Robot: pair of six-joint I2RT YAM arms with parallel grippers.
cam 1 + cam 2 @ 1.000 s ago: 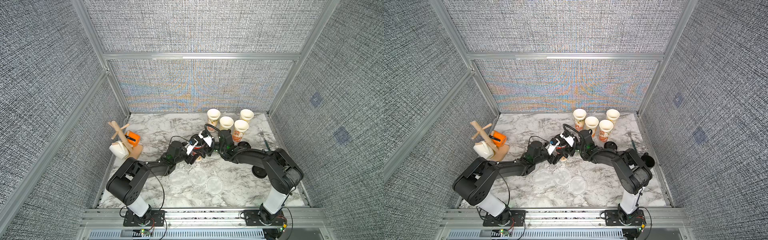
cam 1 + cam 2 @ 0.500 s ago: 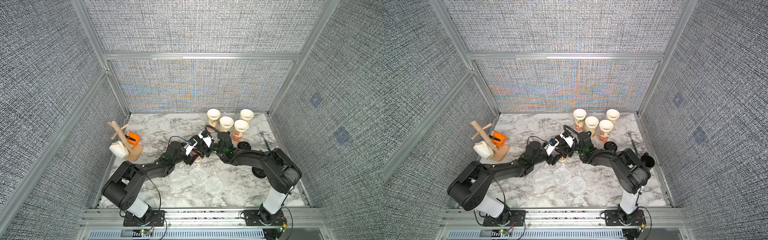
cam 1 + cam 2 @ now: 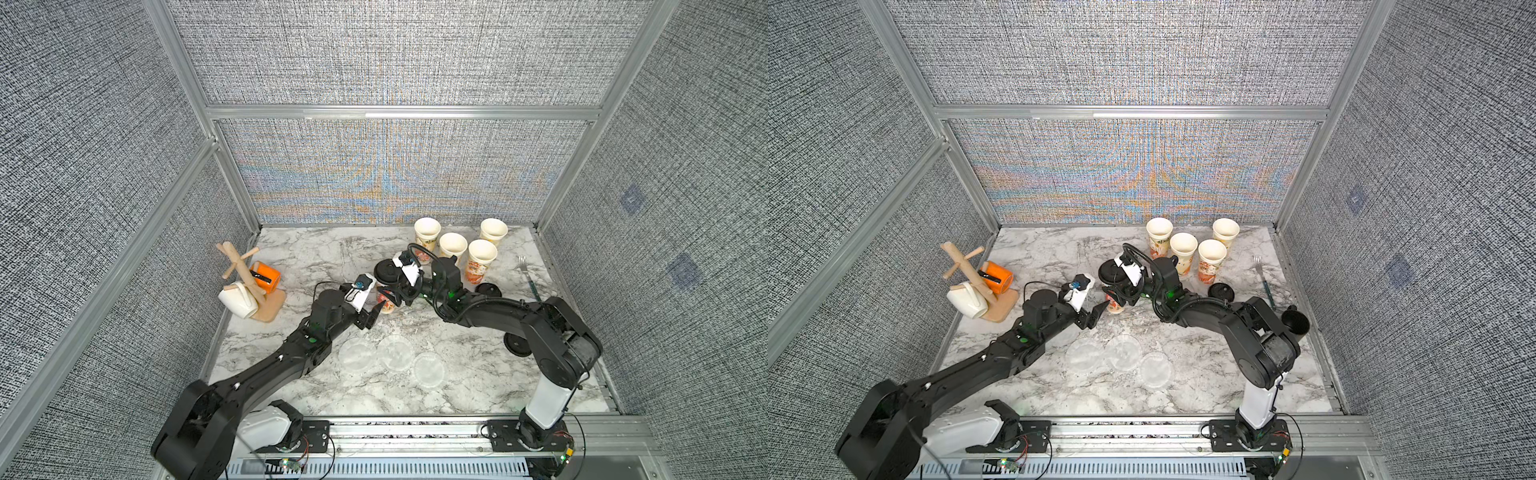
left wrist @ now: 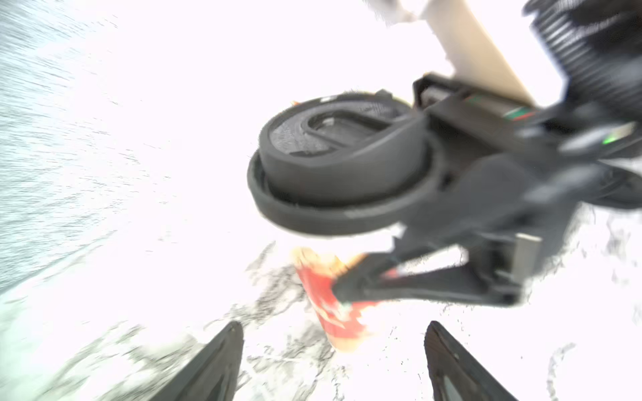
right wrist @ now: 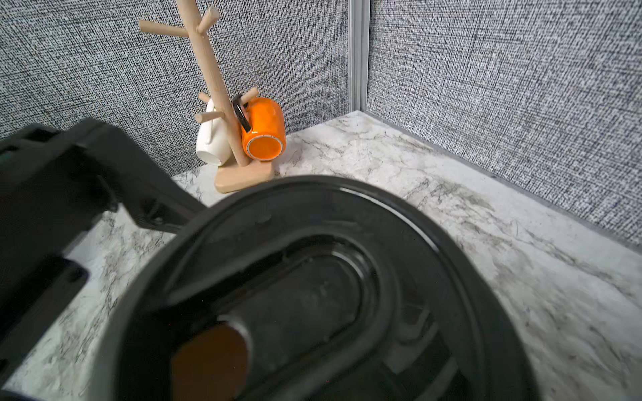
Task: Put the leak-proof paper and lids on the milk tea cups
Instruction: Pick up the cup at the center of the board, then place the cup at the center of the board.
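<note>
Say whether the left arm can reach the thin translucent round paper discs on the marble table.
Likely yes: the paper discs lie uncovered beside its forearm; the left gripper is open, empty.

No text can be read.
The red-orange prints on the cups (image 3: 477, 268) at the back edge of the surface (image 3: 316, 257) carry marks that may be lettering, too small to make out in both top views. The black lid (image 4: 340, 163) shows raised marks on its top in the left wrist view, blurred past reading.
</note>
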